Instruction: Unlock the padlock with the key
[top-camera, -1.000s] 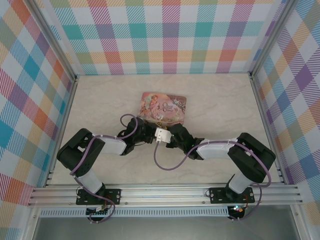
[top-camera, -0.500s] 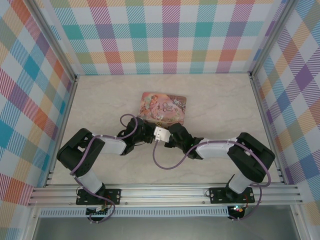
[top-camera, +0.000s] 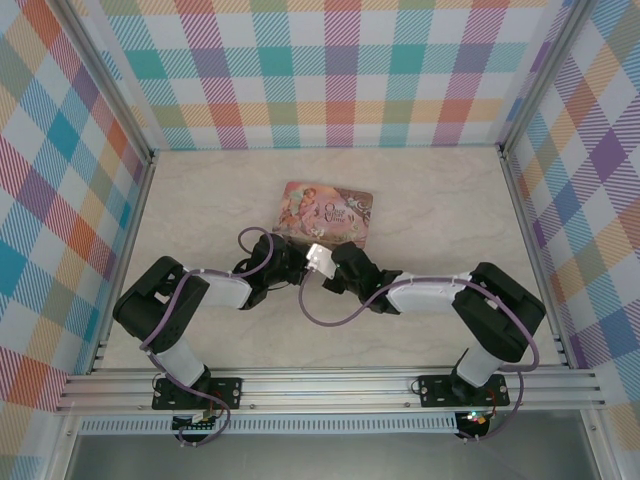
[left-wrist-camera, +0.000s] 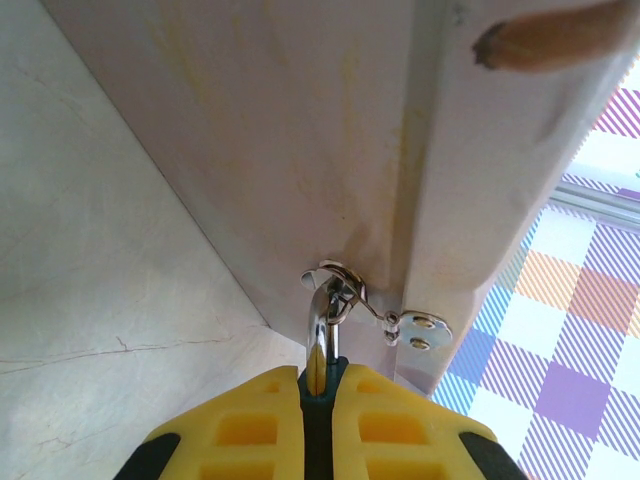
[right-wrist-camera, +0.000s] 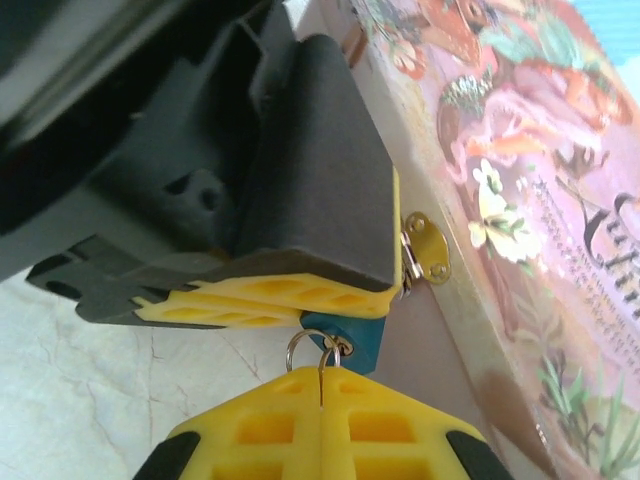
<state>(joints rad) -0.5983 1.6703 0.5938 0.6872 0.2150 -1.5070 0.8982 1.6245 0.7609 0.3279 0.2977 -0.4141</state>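
Observation:
The padlock (right-wrist-camera: 352, 338) has a blue-teal body, and its silvery shackle (left-wrist-camera: 320, 318) hangs through the latch of the pink tin (top-camera: 326, 210). My left gripper (left-wrist-camera: 320, 388) is shut on the padlock body, which shows as a thin teal strip (left-wrist-camera: 320, 410) between the yellow fingers (left-wrist-camera: 400, 420). In the right wrist view those left fingers (right-wrist-camera: 250, 300) clamp the padlock from above. My right gripper (right-wrist-camera: 322, 385) is shut on the thin grey key (right-wrist-camera: 324, 365), whose tip sits at the keyhole in the padlock's bottom face. A small wire ring (right-wrist-camera: 298, 350) hangs from the key.
The tin's hinged metal hasp (right-wrist-camera: 428, 248) is right beside the padlock. Both wrists meet at the tin's near edge (top-camera: 315, 262), over the pale marble-patterned tabletop (top-camera: 210, 200). Checked walls (top-camera: 330, 70) enclose the table on three sides.
The right gripper has closed on the key and edged left and away toward the padlock. The tin has shifted slightly. The left gripper has kept its grip.

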